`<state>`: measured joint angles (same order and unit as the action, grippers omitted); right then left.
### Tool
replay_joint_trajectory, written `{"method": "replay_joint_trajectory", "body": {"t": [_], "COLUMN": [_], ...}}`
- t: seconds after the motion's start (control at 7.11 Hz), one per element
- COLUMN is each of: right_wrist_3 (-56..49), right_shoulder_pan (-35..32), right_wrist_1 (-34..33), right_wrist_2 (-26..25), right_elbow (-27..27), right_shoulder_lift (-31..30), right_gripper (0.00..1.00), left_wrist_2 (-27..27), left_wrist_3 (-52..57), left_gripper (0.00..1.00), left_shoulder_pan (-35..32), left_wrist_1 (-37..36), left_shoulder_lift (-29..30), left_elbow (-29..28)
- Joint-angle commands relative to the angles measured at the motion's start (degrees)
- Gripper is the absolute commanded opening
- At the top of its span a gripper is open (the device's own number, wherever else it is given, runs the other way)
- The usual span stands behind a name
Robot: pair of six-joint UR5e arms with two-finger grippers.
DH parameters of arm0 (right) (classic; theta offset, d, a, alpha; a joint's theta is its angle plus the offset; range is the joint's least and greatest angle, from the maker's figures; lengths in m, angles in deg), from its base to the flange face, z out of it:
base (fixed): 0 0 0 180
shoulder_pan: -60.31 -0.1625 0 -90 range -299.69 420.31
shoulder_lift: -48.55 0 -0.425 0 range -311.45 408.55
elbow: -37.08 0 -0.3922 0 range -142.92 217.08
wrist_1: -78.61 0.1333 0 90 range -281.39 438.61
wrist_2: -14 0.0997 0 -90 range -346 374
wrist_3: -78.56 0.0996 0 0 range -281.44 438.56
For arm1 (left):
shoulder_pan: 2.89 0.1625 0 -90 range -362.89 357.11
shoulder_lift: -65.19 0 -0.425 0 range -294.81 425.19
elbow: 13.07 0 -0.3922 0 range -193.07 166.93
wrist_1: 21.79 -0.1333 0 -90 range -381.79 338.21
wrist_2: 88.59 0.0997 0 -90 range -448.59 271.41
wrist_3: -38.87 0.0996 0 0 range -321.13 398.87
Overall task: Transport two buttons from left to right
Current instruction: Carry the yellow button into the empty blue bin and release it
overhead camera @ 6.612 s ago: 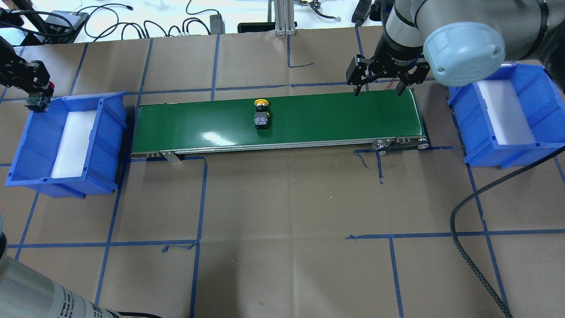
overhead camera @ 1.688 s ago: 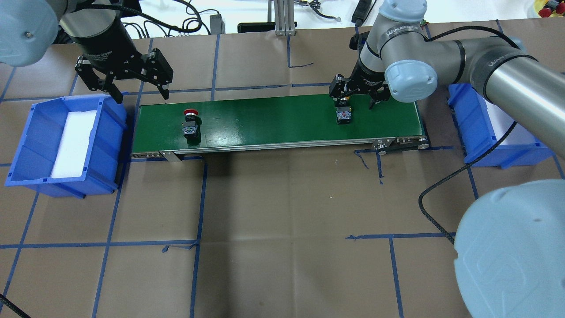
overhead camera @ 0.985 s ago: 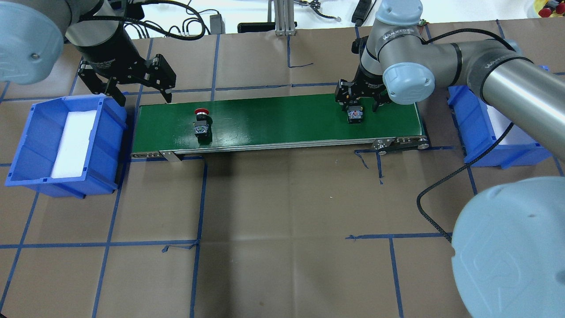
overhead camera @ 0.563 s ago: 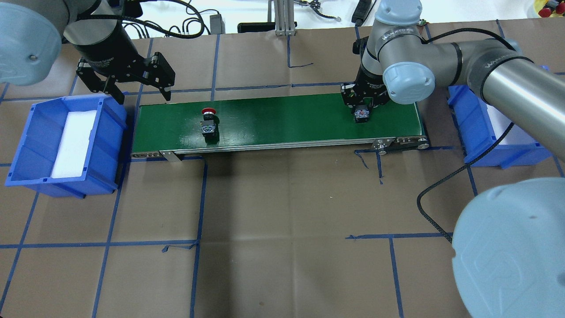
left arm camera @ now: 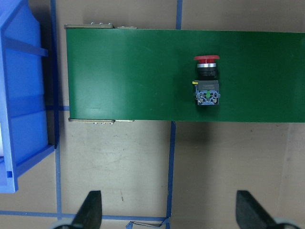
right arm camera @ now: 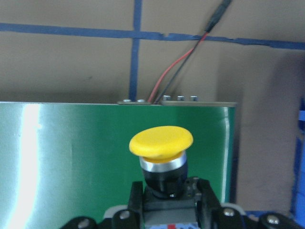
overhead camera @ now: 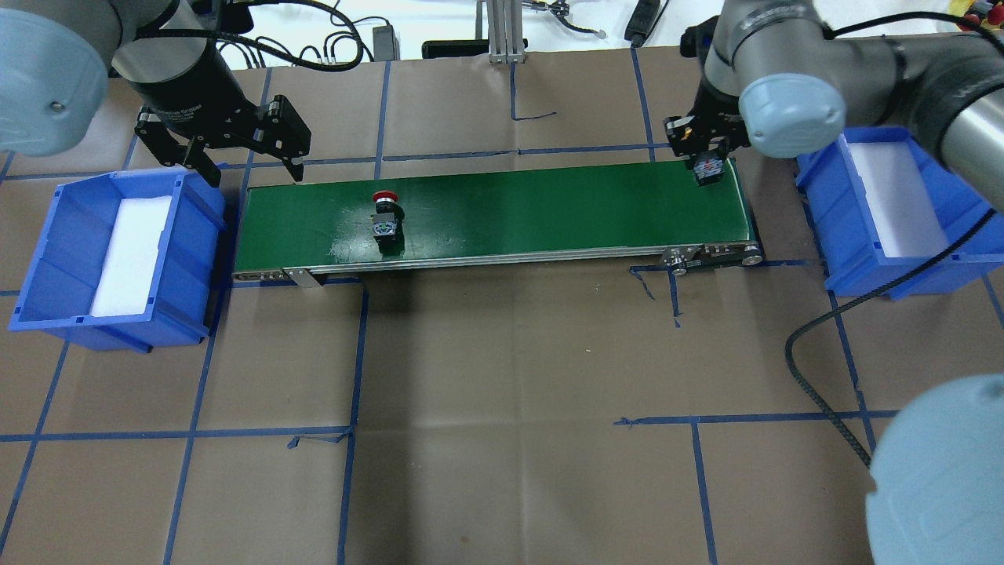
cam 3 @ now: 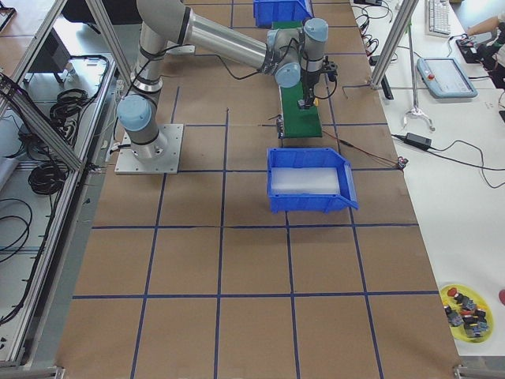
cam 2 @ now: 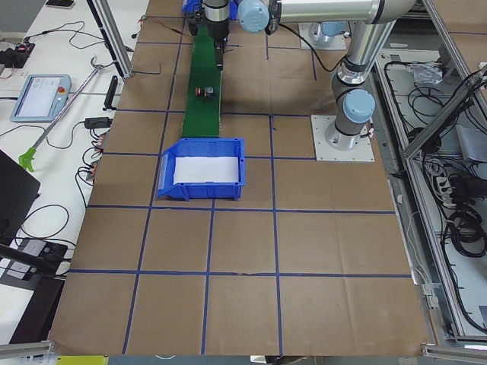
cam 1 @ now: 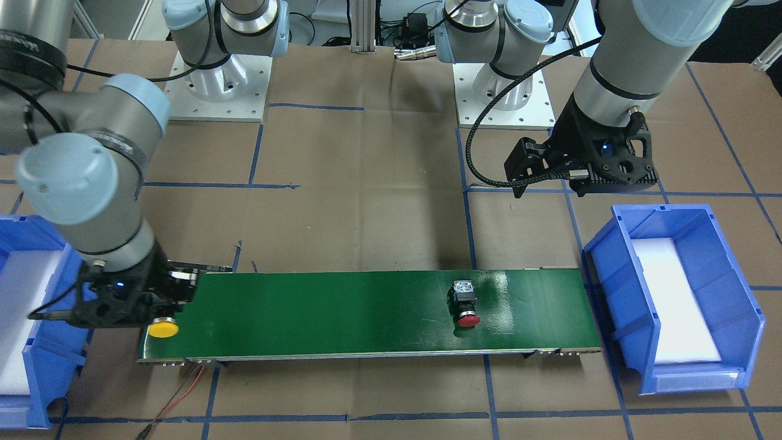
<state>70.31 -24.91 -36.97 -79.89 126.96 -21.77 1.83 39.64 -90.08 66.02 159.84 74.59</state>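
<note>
The yellow-capped button [overhead camera: 711,169] hangs over the right end of the green conveyor belt [overhead camera: 549,204], with my right gripper [overhead camera: 706,154] shut on its body. The right wrist view shows its yellow cap [right arm camera: 161,141] sticking out past the fingers [right arm camera: 135,200]. The red-capped button [overhead camera: 386,220] lies on the belt's left part, also seen in the left wrist view [left arm camera: 207,81] and in the front view [cam 1: 464,299]. My left gripper [overhead camera: 255,174] hovers open and empty beyond the belt's left end, well apart from the red button.
A blue bin [overhead camera: 192,235] with a white liner stands off the belt's left end. A second blue bin [overhead camera: 831,227] stands off the right end, beside the right gripper. Cables lie beyond the table's far edge, and a black hose [overhead camera: 808,369] trails at front right.
My right gripper closed on the yellow button, lifted it and carried it right to the belt's end. The red button has ridden right along the belt. The left gripper opened, rose and moved sideways.
</note>
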Motion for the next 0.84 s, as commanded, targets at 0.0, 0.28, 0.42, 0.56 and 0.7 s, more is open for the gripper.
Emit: {"method": "replay_joint_trajectory", "body": {"t": [0.0,0.28,0.42,0.56,0.7], "right_wrist_3": [-12.26,-25.26,-28.02,-28.31,-28.14], "right_shoulder_pan": [11.86,20.59,22.71,23.95,25.27], "right_wrist_1": [3.33,2.47,2.38,2.38,1.42], "right_wrist_2": [0.19,0.45,0.37,0.54,0.8], "right_elbow": [-0.15,0.11,0.81,1.69,4.13], "right_shoulder_lift": [-5.25,-5.27,-4.92,-4.74,-4.74], "right_gripper": [0.06,0.06,0.06,0.05,0.05], "left_wrist_2": [-0.06,-0.06,-0.06,-0.15,-0.06], "left_wrist_3": [0.19,0.19,0.1,0.1,0.1], "left_gripper": [1.0,1.0,1.0,1.0,1.0], "left_shoulder_pan": [0.0,0.0,0.0,0.0,0.0], "left_wrist_1": [0.0,0.0,0.0,-0.09,0.0], "left_shoulder_lift": [-0.08,-0.17,-0.17,-0.17,-0.17], "left_elbow": [-0.03,0.23,0.23,0.23,0.32]}}
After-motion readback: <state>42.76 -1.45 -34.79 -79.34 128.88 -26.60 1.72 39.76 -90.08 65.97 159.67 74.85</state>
